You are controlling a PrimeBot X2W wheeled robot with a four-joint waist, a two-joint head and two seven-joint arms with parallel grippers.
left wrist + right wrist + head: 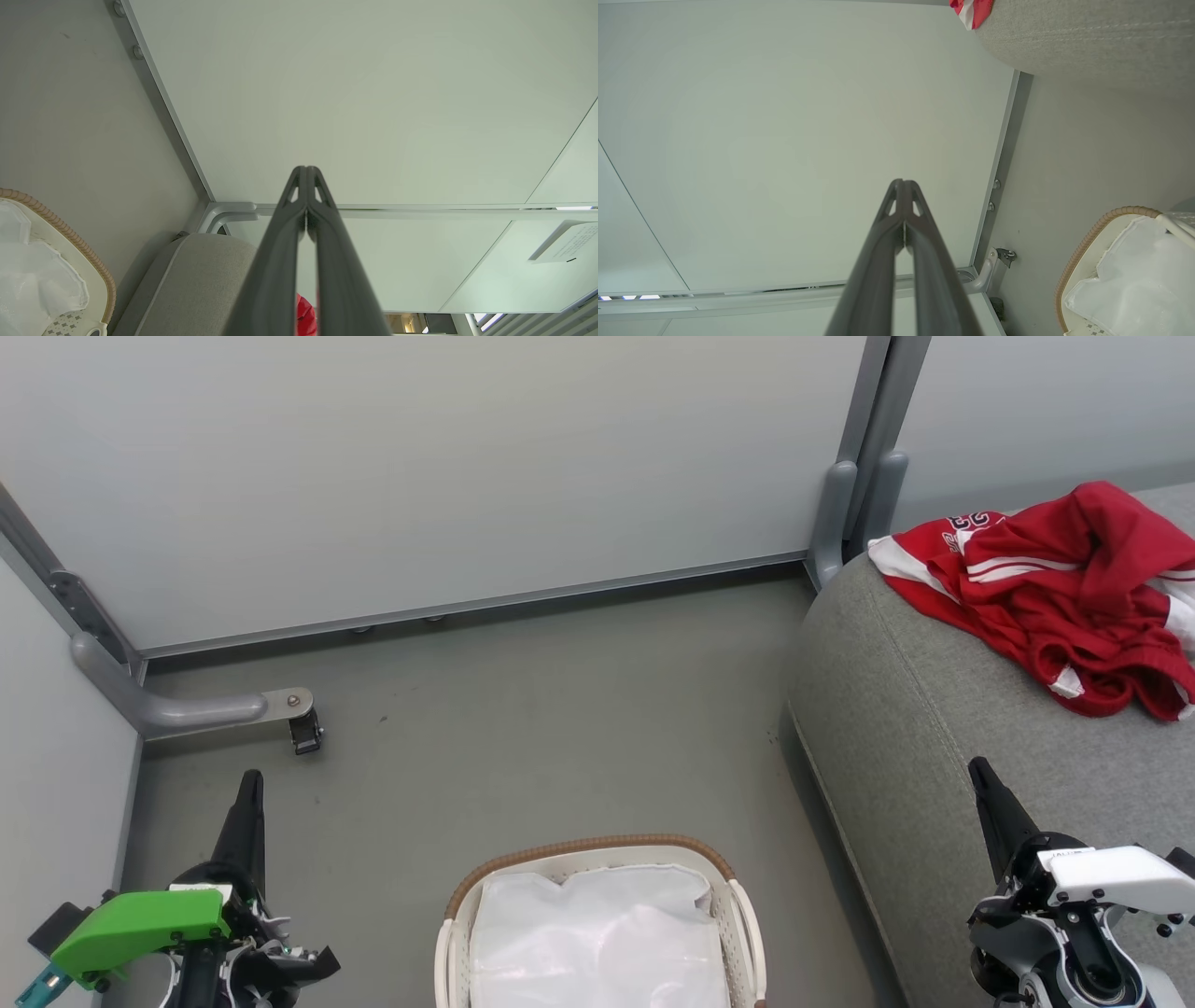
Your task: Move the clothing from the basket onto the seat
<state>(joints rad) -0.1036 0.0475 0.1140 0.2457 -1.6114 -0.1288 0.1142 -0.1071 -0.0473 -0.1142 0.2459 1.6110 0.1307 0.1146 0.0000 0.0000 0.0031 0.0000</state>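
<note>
You have bright, even, diffuse light in the head view, with sharp detail throughout. The glossy liner sheet [597,933] at 6 o'clock is bright but keeps its folds. A soft shadow lies on the floor [523,728] along the seat [896,709] at 4 o'clock. In both wrist views the panel edges [163,93] bow slightly toward the borders, and the left gripper [306,173] softens toward 6 o'clock.

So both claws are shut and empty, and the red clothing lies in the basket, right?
No. The red clothing lies on the grey seat, not in the basket, as the head view shows. The left claw and right claw are shut and empty.
</note>
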